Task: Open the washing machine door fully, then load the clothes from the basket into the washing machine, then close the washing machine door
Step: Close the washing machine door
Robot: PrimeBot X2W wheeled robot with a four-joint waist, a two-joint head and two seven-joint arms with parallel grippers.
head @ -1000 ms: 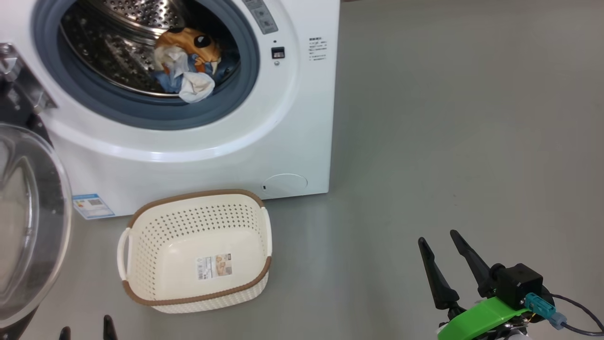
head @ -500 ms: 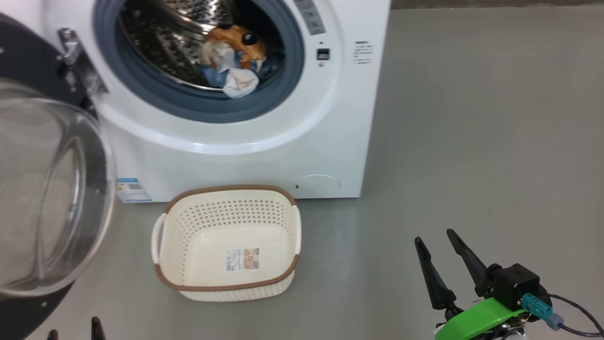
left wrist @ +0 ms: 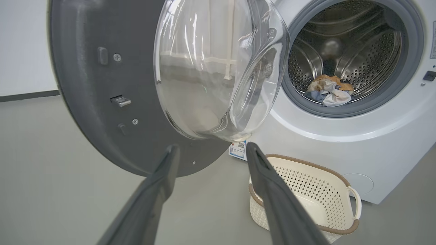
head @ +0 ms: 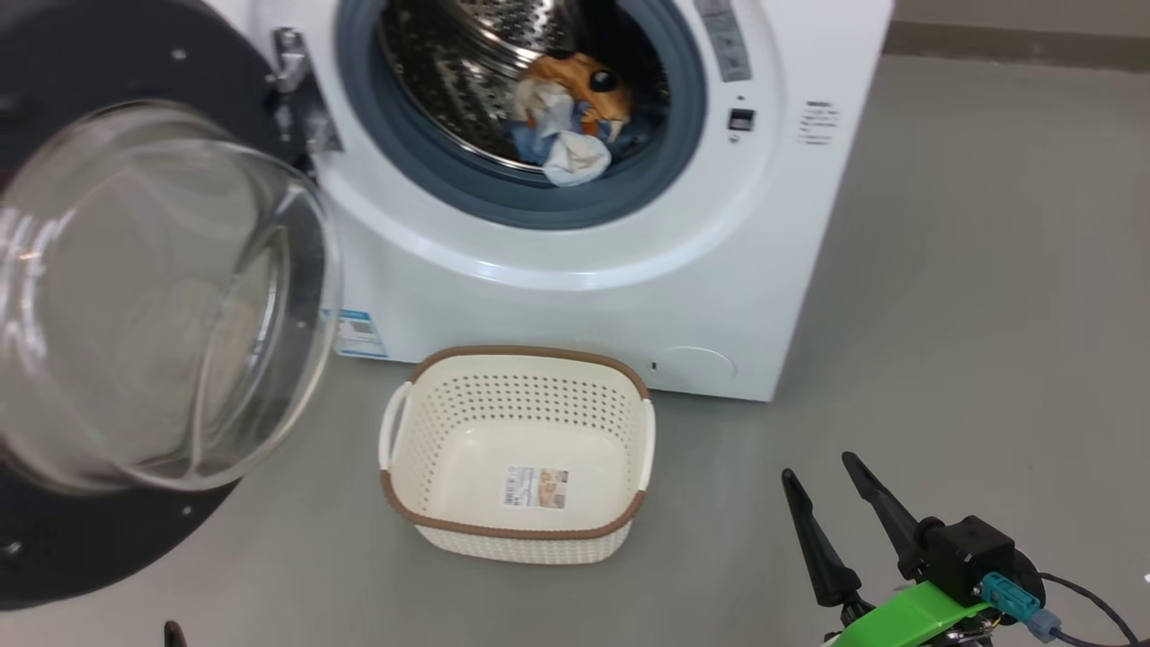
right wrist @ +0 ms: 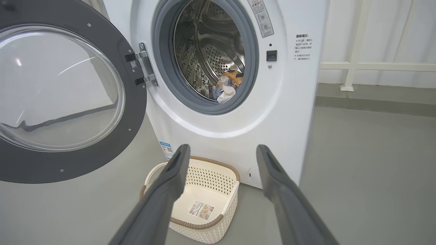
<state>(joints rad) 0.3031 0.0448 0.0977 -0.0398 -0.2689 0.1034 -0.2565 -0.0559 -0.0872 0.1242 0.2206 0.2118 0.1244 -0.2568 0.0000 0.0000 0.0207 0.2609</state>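
The left gripper is seen released, its two fingers spread with nothing between them. The washing machine door is found swung wide open, close ahead of and above its fingertips. The basket is seen empty on the floor, below and to the right of that gripper, just in front of the washing machine. The clothes are lodged in the drum, farther ahead and to the right. The right gripper is likewise held unclenched and empty, with the basket beyond and below its fingertips.
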